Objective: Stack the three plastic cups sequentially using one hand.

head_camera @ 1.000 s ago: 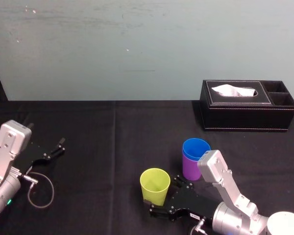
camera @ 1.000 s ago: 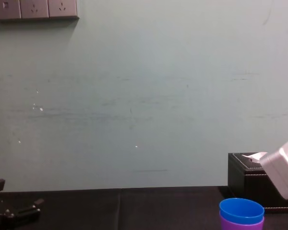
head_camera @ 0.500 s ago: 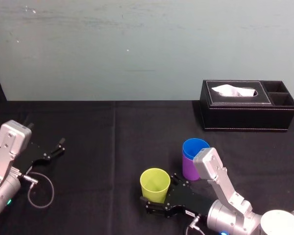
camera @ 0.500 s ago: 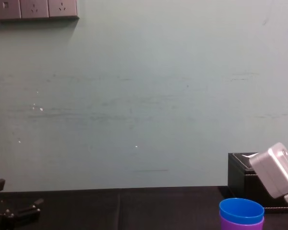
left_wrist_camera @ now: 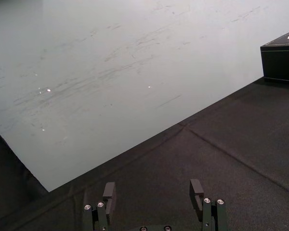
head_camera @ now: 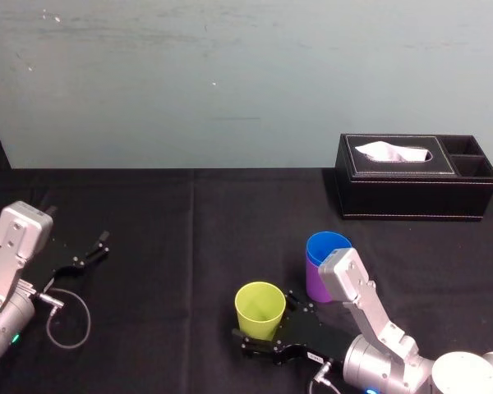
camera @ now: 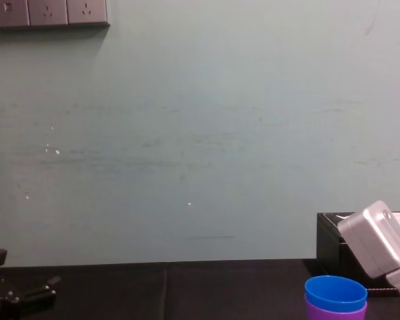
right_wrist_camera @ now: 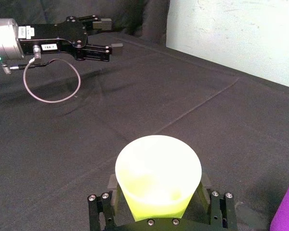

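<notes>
A yellow-green cup (head_camera: 259, 308) stands upright at the front middle of the black table. My right gripper (head_camera: 264, 322) is open, one finger on each side of that cup's lower part (right_wrist_camera: 158, 175). I cannot tell whether the fingers touch it. To the right behind it stands a purple cup (head_camera: 319, 283) with a blue cup (head_camera: 327, 246) nested in it; the pair also appears low in the chest view (camera: 335, 292). My left gripper (head_camera: 94, 248) rests open over the table at the far left, holding nothing (left_wrist_camera: 153, 192).
A black tissue box (head_camera: 415, 176) stands at the back right near the wall. A loop of cable (head_camera: 66, 316) hangs from the left arm above the cloth. The table (head_camera: 189, 238) between the two arms is bare black cloth.
My right arm has slid a little to the left, bringing its open fingers further around the yellow-green cup. The cups and the left arm have not moved.
</notes>
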